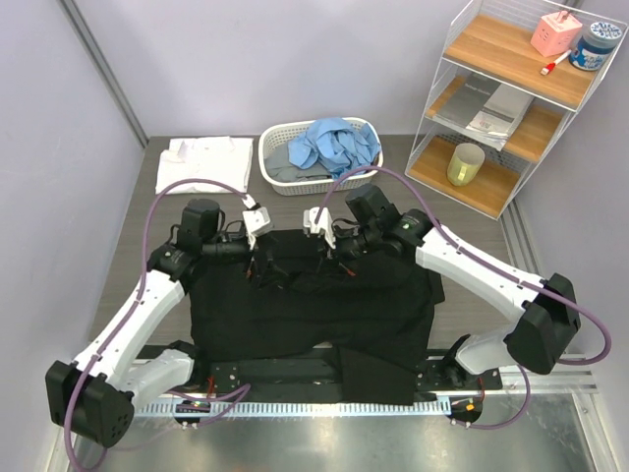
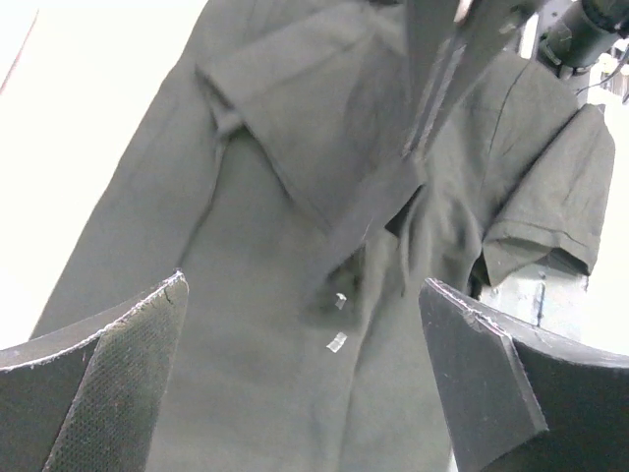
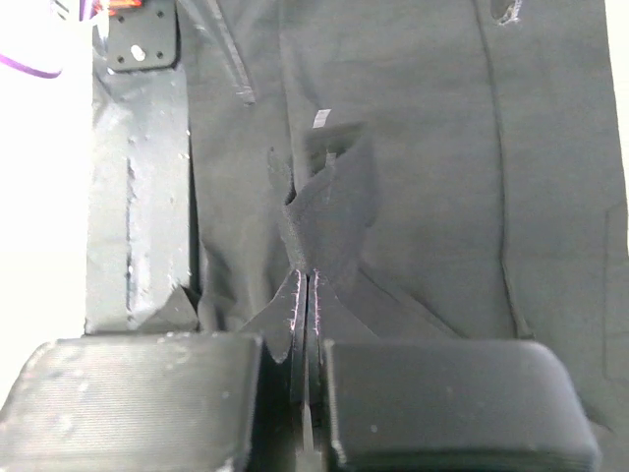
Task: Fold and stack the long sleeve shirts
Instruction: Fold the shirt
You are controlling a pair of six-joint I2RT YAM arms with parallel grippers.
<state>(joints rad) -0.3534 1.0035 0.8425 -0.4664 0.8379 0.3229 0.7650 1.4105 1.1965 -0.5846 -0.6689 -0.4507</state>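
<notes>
Progress: white shirt (image 1: 208, 154) folded at eleven o'clock; blue shirt (image 1: 332, 143) heaped in basket (image 1: 270, 172) at twelve; black shirt (image 1: 314, 305) spread, unfolded. Left gripper (image 2: 305, 285) gapes; right gripper (image 3: 307, 344) pinches black shirt.

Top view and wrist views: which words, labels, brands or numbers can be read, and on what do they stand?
None can be read.
Jar on the shelf: print too small to read.
Papers on the shelf: too blurred.
White tag on the black shirt: blank or too blurred.

Robot lab cell: bare lilac walls (image 1: 295, 59), grey worktable (image 1: 398, 162), wire shelf (image 1: 491, 44), white basket (image 1: 267, 157).
</notes>
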